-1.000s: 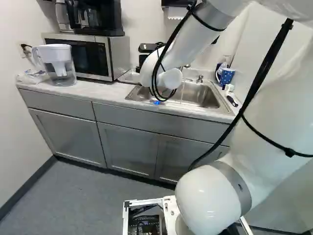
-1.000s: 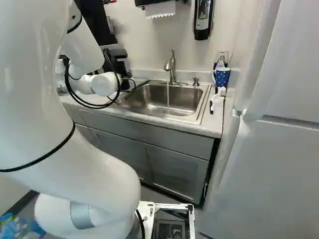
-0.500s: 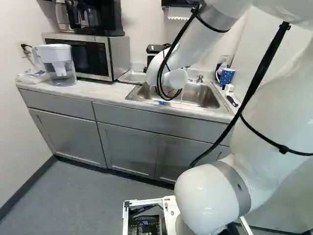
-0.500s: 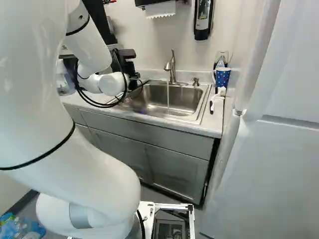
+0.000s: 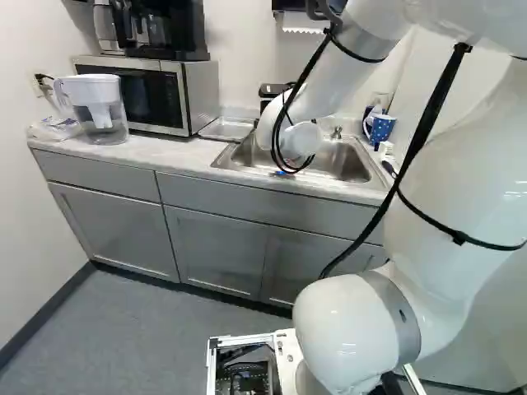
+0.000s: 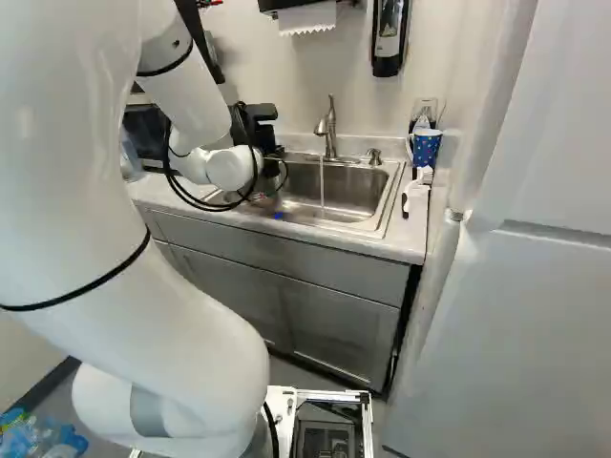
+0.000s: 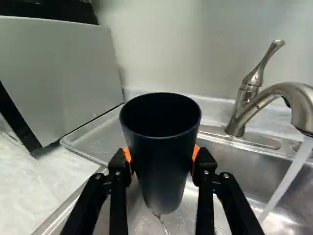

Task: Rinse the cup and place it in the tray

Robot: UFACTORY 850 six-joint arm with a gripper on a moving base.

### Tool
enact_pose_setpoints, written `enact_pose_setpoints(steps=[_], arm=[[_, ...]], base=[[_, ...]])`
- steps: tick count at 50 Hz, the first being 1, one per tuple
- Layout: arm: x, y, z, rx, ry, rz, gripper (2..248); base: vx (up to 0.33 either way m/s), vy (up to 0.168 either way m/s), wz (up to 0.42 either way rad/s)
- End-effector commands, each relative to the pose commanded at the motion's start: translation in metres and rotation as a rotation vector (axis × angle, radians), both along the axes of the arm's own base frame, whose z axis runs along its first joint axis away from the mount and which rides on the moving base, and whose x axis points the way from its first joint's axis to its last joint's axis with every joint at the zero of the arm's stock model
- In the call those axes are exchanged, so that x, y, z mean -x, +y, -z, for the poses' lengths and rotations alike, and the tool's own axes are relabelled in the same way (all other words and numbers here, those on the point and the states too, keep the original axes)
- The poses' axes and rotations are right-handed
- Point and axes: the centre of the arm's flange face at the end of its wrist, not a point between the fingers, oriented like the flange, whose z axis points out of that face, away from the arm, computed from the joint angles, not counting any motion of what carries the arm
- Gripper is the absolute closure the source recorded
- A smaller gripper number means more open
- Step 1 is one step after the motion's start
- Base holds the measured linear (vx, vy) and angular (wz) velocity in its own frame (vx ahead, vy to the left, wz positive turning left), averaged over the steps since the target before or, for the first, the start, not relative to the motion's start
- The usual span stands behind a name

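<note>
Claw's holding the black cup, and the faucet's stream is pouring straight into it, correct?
Not quite. The claw is holding the black cup, but the wrist view shows the stream from the faucet falling beside the cup, into the sink.

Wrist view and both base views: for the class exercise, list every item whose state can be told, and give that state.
Dark cup, held, mouth up
Tool, shut on the cup
Faucet, running
Tray, without the cup
Microwave, door closed
Pitcher, lid on
Blue mug, upright
</note>
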Motion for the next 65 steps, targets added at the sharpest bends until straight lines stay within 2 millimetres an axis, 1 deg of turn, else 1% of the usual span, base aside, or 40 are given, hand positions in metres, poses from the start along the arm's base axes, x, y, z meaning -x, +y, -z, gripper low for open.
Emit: enact_pose_setpoints(steps=[8,31,65], arm=[[-0.001,-0.011,0.006,0.000,-0.004,0.025,125],[-0.001,-0.044,0.007,0.000,-0.004,0.094,125],[-0.004,-0.048,0.040,0.002,0.068,0.104,125]], base=[[0.000,0.000,0.000],[0.000,0.000,0.000],[0.000,0.000,0.000]])
